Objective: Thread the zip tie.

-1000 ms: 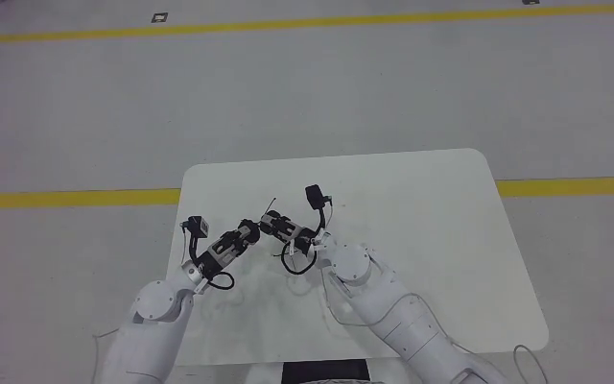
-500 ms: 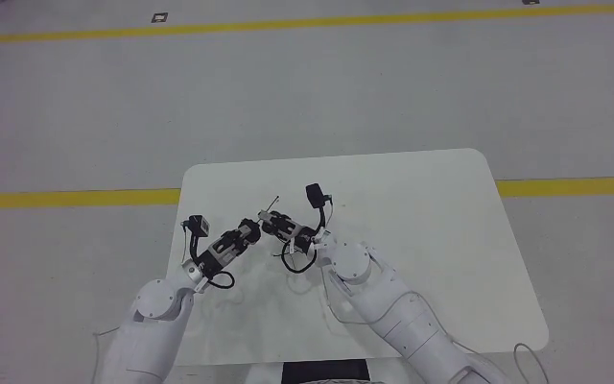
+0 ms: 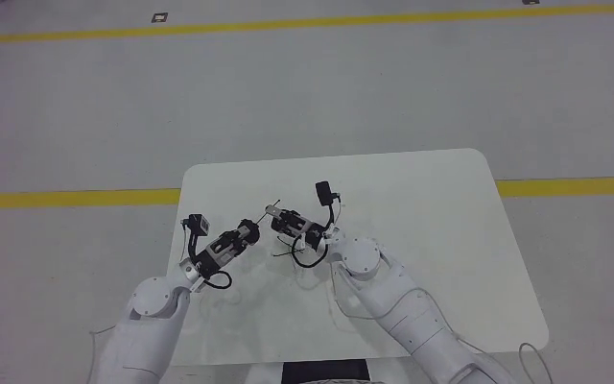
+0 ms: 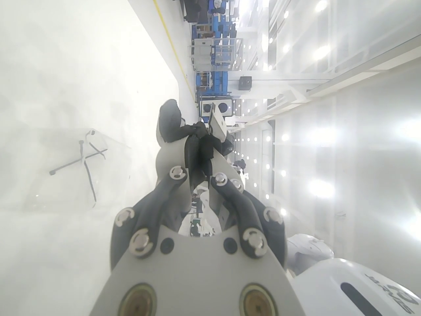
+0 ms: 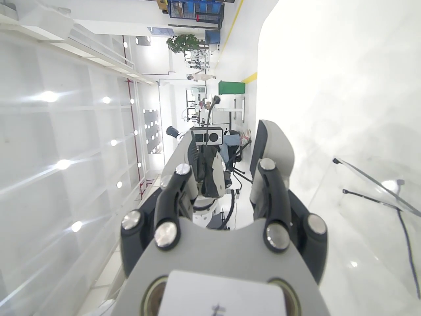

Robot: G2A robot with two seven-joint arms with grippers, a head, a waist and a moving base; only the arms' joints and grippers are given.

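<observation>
Overhead, left hand (image 3: 253, 228) and right hand (image 3: 277, 222) close together over white table (image 3: 432, 250), grips unclear; bright hall (image 5: 82, 106)

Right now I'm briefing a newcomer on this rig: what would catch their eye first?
The two arms meet tip to tip above the rounded white table, with the left gripper facing the right gripper. A thin black zip tie pokes out from between them. On the table sits a clear plastic tray with several spare black zip ties lying crossed in it.
</observation>
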